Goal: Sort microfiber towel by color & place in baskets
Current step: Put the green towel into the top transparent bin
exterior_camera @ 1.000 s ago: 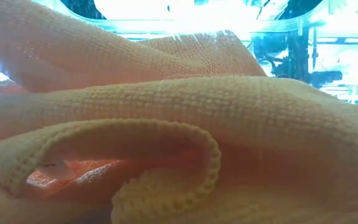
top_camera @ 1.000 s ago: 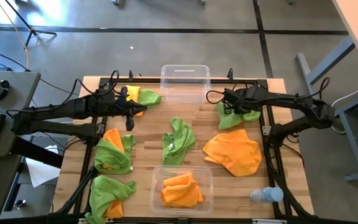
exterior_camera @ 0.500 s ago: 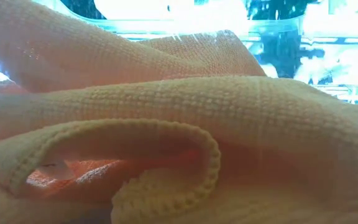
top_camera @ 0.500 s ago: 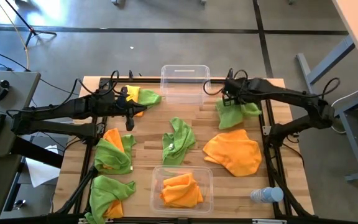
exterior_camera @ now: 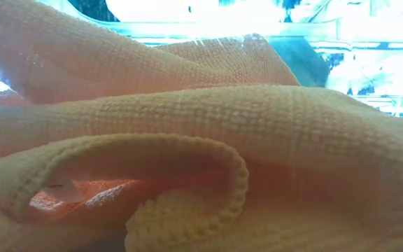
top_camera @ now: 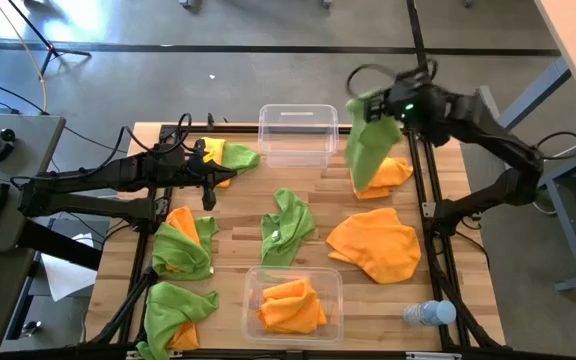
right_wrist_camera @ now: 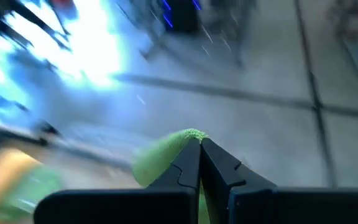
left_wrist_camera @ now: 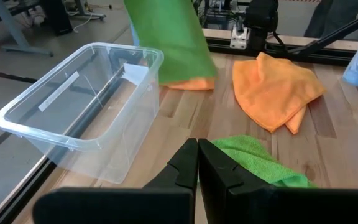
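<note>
An orange towel (exterior_camera: 187, 161) fills the low view, hiding nearly all the table (top_camera: 448, 270). The right gripper (top_camera: 376, 103), pinched shut on a hanging green towel (top_camera: 366, 145), is beside the empty basket (top_camera: 297, 133). The left gripper (top_camera: 208, 190) waits closed, empty.

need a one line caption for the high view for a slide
Right gripper holds a green towel up beside the empty clear bin; the left gripper waits shut over the table.
</note>
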